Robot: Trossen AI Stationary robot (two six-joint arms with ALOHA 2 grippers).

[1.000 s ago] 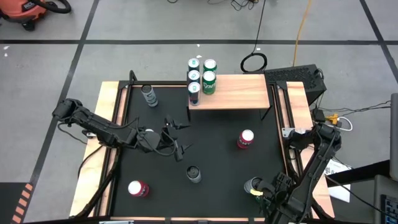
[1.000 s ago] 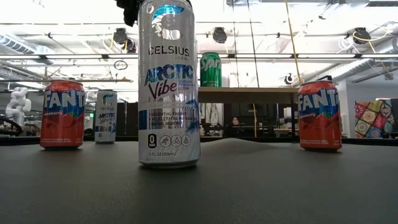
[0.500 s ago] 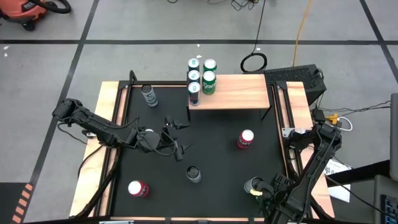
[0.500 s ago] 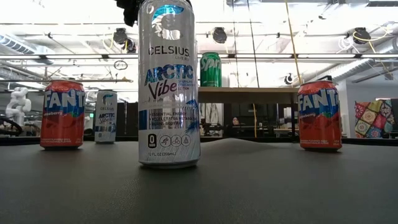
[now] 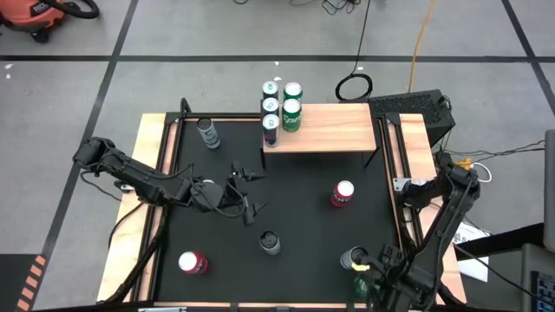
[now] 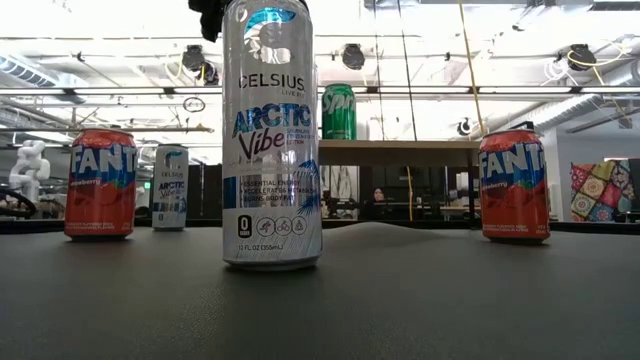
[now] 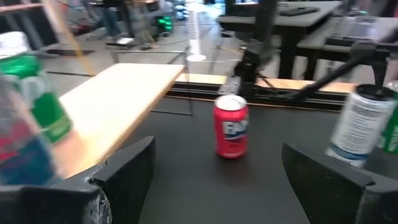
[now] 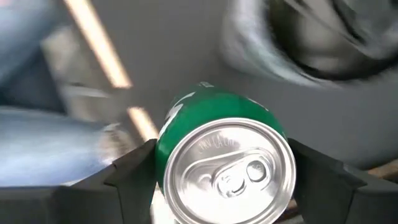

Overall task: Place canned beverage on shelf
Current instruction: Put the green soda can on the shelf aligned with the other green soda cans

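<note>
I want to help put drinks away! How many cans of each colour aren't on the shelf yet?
Red cans: 2
Silver cans: 3
Green cans: 1
Total: 6

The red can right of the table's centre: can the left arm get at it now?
Probably yes. The left pincer is open and empty, and the red can stands straight ahead of it on bare black mat, nothing between.

The green can [image 8: 214,155] between the right jaws is cut off below.
</note>
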